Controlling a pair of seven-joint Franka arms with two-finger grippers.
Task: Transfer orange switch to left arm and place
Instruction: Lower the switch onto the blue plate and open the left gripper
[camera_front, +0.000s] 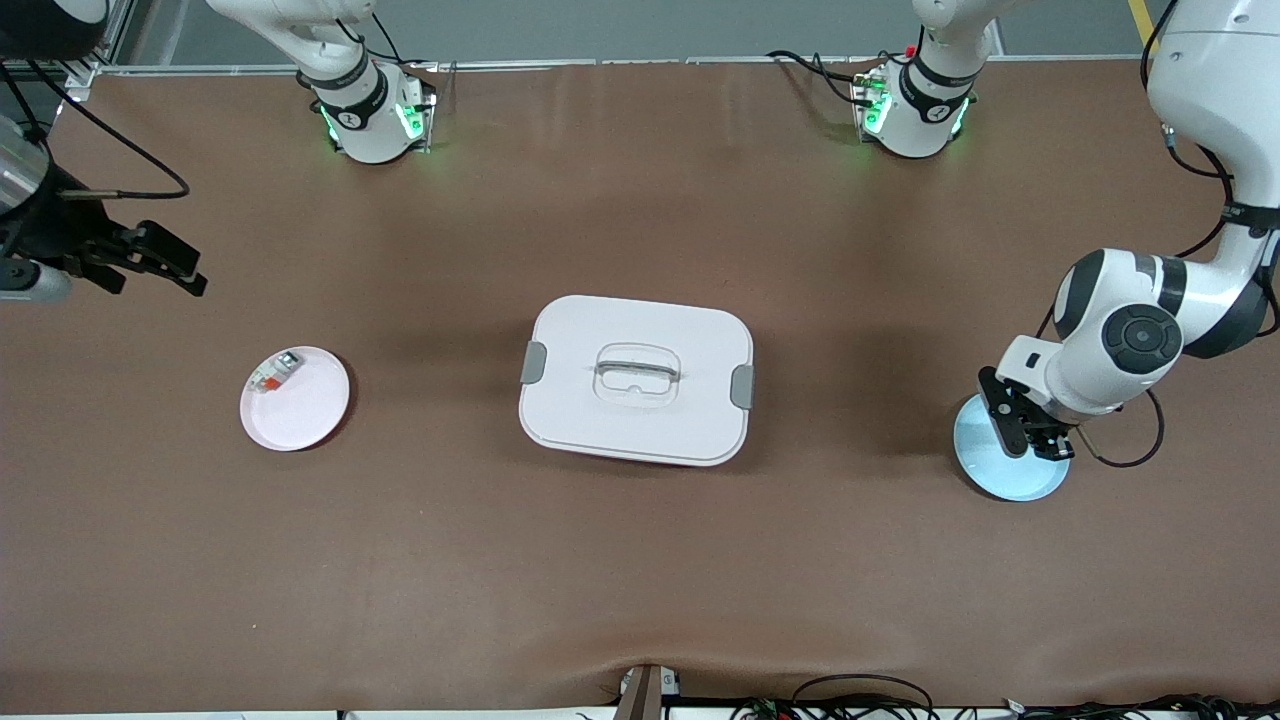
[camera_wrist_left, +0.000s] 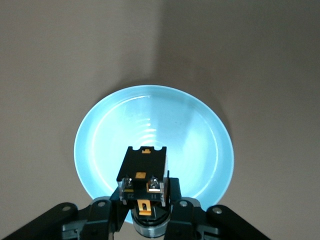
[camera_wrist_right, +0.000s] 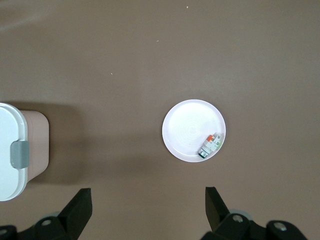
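The orange switch (camera_wrist_left: 144, 172), a small black block with orange patches, sits between the fingers of my left gripper (camera_wrist_left: 145, 195), which is shut on it. That gripper (camera_front: 1030, 432) is low over the light-blue plate (camera_front: 1005, 478) at the left arm's end of the table; I cannot tell whether the switch touches the plate (camera_wrist_left: 150, 125). The white box (camera_front: 637, 378) with grey latches stands closed in the middle of the table. My right gripper (camera_front: 170, 262) is open and empty, up over the right arm's end of the table, its jaws wide apart in the right wrist view (camera_wrist_right: 148, 202).
A pink plate (camera_front: 305, 412) lies at the right arm's end and holds a white part with a red-orange end (camera_front: 275, 373). Both show in the right wrist view, the plate (camera_wrist_right: 187, 125) and the part (camera_wrist_right: 210, 146), with the box's edge (camera_wrist_right: 10, 150) beside them.
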